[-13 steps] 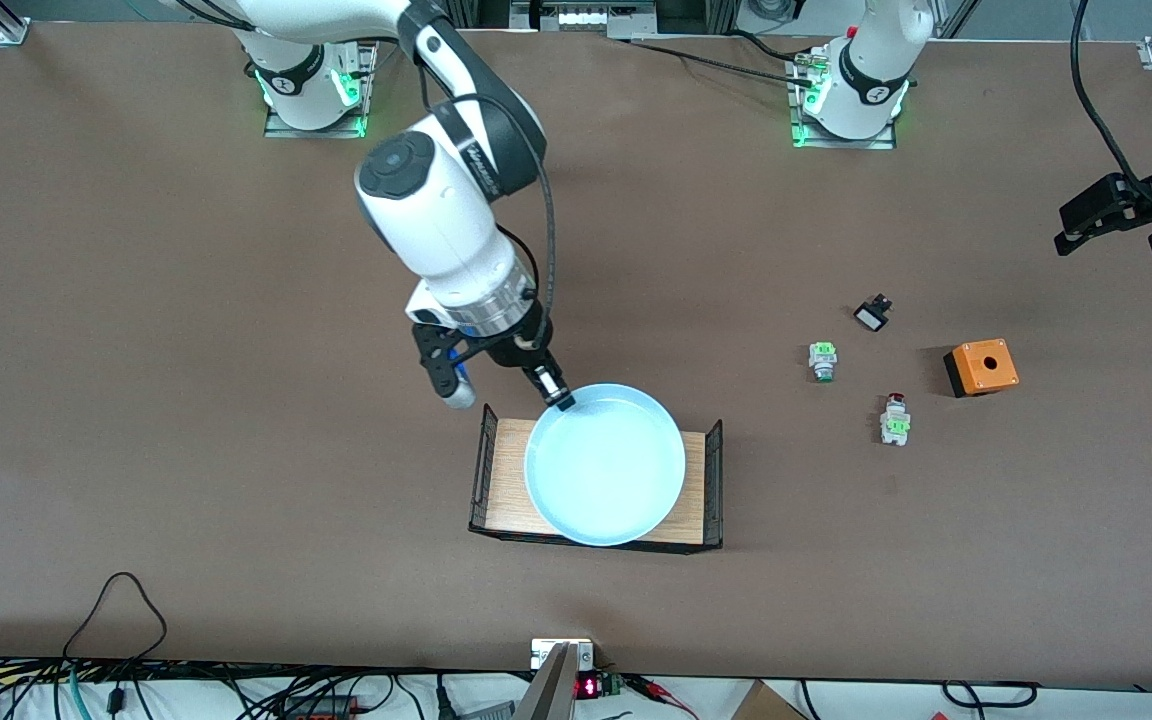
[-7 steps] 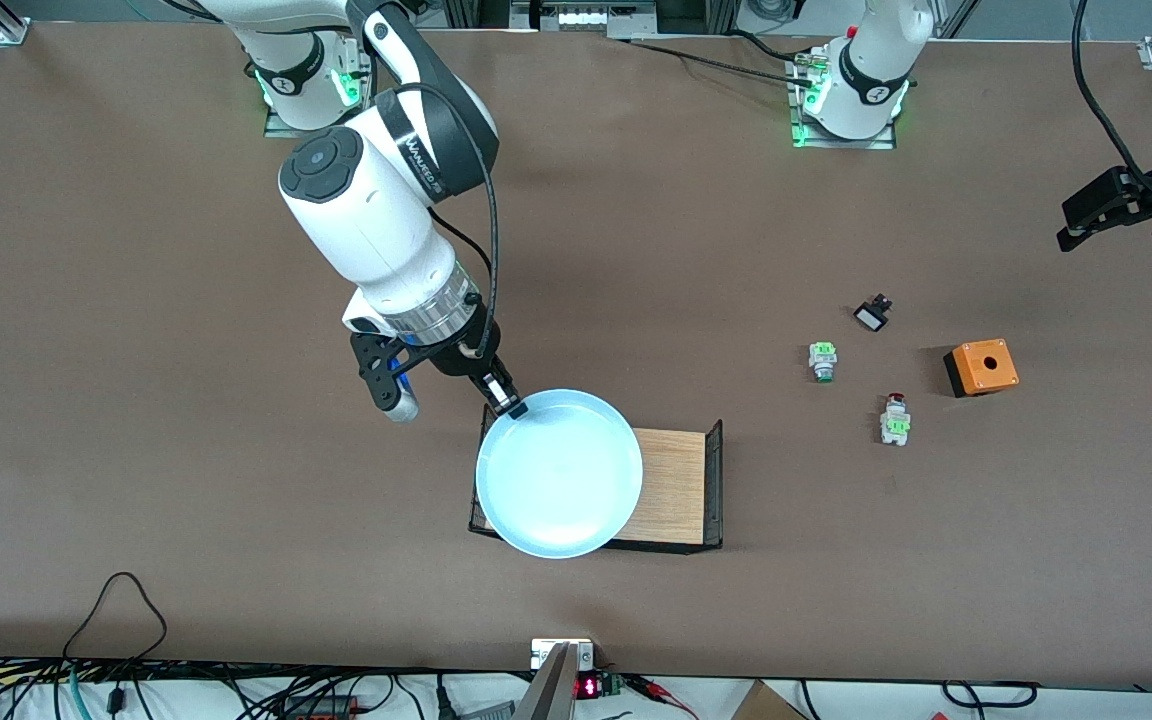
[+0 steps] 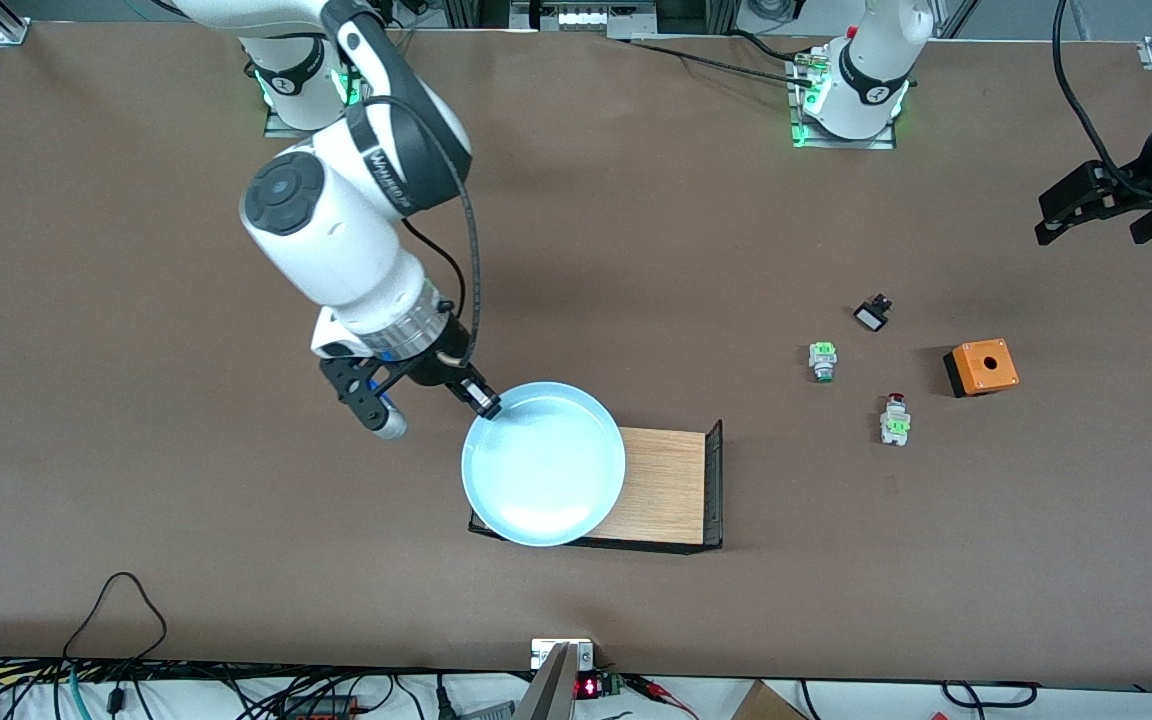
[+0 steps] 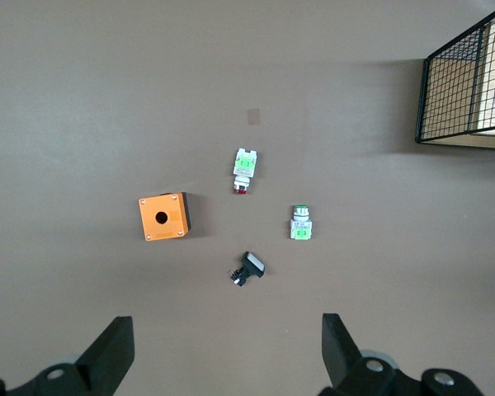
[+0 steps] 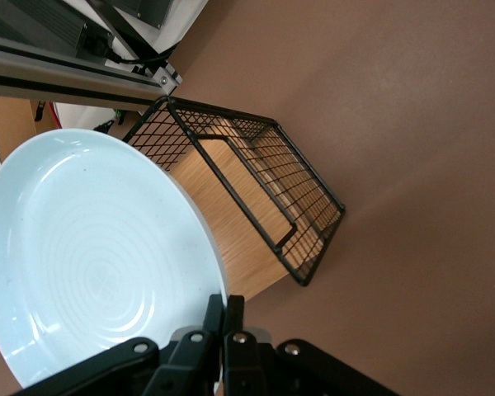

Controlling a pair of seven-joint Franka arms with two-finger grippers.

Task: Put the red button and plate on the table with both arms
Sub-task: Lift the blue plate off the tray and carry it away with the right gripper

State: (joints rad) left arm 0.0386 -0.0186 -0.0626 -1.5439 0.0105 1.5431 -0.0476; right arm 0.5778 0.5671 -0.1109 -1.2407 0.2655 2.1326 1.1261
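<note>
My right gripper is shut on the rim of the pale blue plate and holds it in the air over the right arm's end of the wooden tray. In the right wrist view the fingers pinch the plate's rim. The red button lies on the brown table toward the left arm's end; it also shows in the left wrist view. My left gripper is open and empty, high over the table near the left arm's end.
A green-and-white switch, a small black-and-white part and an orange box with a hole lie beside the red button. The tray has black wire-mesh ends. Cables run along the table's edge nearest the front camera.
My right gripper has carried the plate toward the right arm's end, uncovering part of the tray. My left gripper has shifted slightly inward.
</note>
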